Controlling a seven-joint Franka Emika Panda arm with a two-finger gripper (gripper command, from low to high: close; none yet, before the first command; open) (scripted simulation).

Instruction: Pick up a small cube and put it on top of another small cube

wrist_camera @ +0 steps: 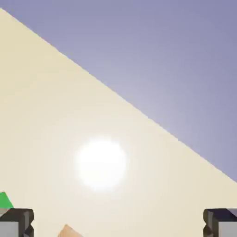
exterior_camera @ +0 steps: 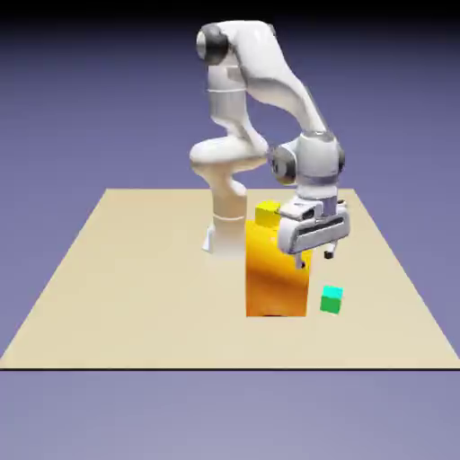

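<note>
Pincer (exterior_camera: 314, 258) pictured spread wide and empty, dark fingertips (exterior_camera: 301, 262) pointed down at the tan surface (exterior_camera: 135, 296). Hung from the white arm (exterior_camera: 269, 81) at the upper corner of the orange block (exterior_camera: 269, 283) on the exterior view's right, overlapping it in that view; touching or merely in front, impossible to tell. Gripped nothing.

Green-sided, turquoise-topped cube (exterior_camera: 331, 300) caught resting on the surface just beside the block's foot, on the exterior view's right, with a narrow strip of surface between the two. Sat below the pincer in that view, well clear of the fingertips.

Atop the block, yellow cube (exterior_camera: 267, 214) perched toward the far edge, just beside the pincer's body in the exterior view.

Looked, in the hand view, onto bare surface (wrist_camera: 69, 115) with a bright round glare (wrist_camera: 101, 164) at the middle and violet backdrop (wrist_camera: 176, 60) beyond the slanting edge. Showed both grey fingertips (wrist_camera: 16, 223) at the bottom corners, far apart, nothing between them. Caught only a green sliver of the cube (wrist_camera: 4, 200) at the left edge, just above one fingertip, and an orange-tan corner (wrist_camera: 68, 230) poking up from the bottom edge, too small to name.
</note>
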